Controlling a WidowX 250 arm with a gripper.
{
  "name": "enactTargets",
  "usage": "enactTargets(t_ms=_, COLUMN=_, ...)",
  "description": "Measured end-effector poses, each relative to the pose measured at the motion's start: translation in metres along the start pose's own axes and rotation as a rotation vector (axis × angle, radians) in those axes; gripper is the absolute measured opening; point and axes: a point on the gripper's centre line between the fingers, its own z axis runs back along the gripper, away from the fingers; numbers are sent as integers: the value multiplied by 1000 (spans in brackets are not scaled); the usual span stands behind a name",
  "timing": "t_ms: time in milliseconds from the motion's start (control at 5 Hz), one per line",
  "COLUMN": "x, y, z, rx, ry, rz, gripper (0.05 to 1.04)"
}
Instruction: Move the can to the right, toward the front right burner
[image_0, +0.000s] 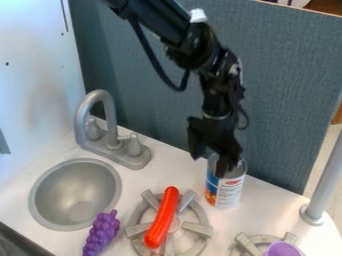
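The black gripper (208, 167) hangs down at the can in front of the blue-grey back panel. Its two fingers are spread apart: one is just left of the can's upper edge, and the other overlaps the can's top. The can (229, 193) stands upright behind the near burner, with a blue, orange and white label. Whether the overlapping finger touches it or reaches inside, I cannot tell. A red sausage-like toy (162, 218) lies across the grey burner (198, 228), in front and to the left of the can.
A round grey sink (47, 194) is at the left, with a faucet (96, 98) behind it. Purple toy grapes (101, 234) lie beside the sink. A purple cup (282, 249) sits on another burner (250, 245). At the right a grey post (323, 185) rises from the counter.
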Motion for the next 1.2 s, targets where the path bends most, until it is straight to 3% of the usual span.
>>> enactTargets(t_ms=400, x=8, y=28, z=2, rx=113, ry=116, rz=96, gripper=1003)
enactTargets(t_ms=600, x=5, y=57, z=5, rx=169, ry=156, rz=150, gripper=1003)
enactTargets(t_ms=800, x=3, y=73, z=6, rx=185, ry=176, rz=180, gripper=1003)
enactTargets(t_ms=1200, x=8, y=79, z=-17, rx=157, ry=204, rz=160, gripper=1003)
